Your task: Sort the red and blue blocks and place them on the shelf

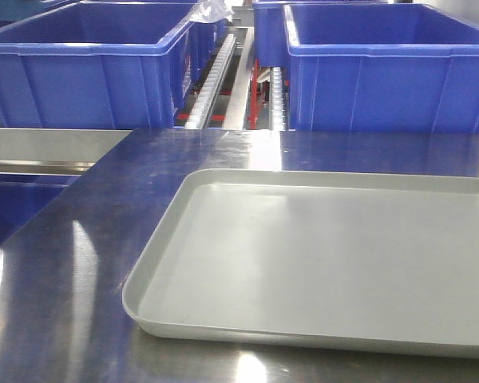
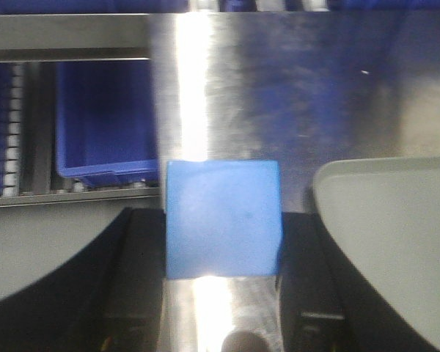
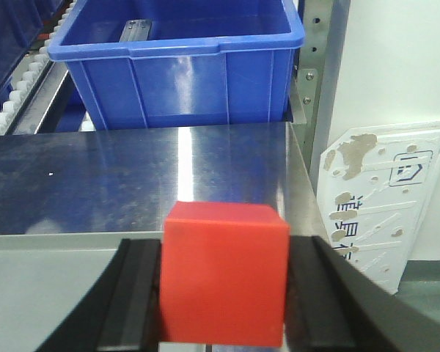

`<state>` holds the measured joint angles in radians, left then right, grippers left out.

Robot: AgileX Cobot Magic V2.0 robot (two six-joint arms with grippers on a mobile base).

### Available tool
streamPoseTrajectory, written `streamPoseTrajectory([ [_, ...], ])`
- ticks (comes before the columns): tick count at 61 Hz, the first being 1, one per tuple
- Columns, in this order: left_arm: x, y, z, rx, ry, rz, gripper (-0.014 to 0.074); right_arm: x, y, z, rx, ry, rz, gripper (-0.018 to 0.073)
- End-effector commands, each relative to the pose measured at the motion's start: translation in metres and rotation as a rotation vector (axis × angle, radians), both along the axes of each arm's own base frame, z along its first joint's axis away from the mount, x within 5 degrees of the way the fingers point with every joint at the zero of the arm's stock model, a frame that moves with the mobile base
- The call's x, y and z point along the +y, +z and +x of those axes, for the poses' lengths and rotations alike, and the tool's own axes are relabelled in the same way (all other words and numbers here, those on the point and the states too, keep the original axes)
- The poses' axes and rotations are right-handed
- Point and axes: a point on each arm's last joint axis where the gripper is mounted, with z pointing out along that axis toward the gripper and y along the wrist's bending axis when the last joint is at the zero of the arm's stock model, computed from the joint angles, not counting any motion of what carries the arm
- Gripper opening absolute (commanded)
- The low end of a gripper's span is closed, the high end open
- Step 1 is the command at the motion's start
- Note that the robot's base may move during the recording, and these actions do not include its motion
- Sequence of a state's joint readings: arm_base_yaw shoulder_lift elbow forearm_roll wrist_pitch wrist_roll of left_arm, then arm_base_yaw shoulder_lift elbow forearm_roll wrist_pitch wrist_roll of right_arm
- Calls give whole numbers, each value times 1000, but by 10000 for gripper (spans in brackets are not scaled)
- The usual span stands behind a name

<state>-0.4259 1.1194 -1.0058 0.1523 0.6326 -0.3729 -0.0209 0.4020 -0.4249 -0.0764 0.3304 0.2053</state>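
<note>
In the left wrist view my left gripper (image 2: 222, 242) is shut on the sky-blue block (image 2: 223, 218), held above the steel tabletop (image 2: 293, 95) beside the grey tray's corner (image 2: 396, 227). My right gripper (image 3: 224, 286) is shut on the red block (image 3: 225, 273), over the tray's right part (image 3: 51, 286) near the table's right edge. The shelf (image 1: 235, 76) with its roller tracks stands behind the table, and neither arm shows in the front view.
Two big blue bins (image 1: 84, 68) (image 1: 387, 68) sit on the shelf at the back. The pale grey tray (image 1: 319, 255) lies on the steel tabletop (image 1: 72, 263). A lower blue bin (image 2: 106, 125) shows beyond the table's left edge. A white panel (image 3: 385, 198) leans on the wall at right.
</note>
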Motion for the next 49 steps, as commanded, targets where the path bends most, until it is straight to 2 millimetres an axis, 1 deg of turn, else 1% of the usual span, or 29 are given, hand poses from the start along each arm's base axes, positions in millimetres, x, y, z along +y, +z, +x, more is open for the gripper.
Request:
streamPoseTrajectory([
  [1, 15, 18, -13, -137, 30, -56, 123, 0, 19, 1, -123, 0, -22, 49],
  [12, 46, 7, -44, -177, 126, -63, 123, 0, 19, 1, -123, 0, -22, 49],
  [21, 62, -4, -67, -203, 182, -62, 123, 0, 19, 1, -123, 0, -22, 49],
  [32, 72, -21, -91, -231, 213, -64, 123, 0, 19, 1, -123, 0, -22, 49],
  [42, 75, -34, -103, -245, 218, -68, 123, 0, 19, 1, -123, 0, -22, 49],
  [49, 76, -41, -107, -241, 218, -67, 123, 0, 19, 1, -123, 0, -22, 49],
])
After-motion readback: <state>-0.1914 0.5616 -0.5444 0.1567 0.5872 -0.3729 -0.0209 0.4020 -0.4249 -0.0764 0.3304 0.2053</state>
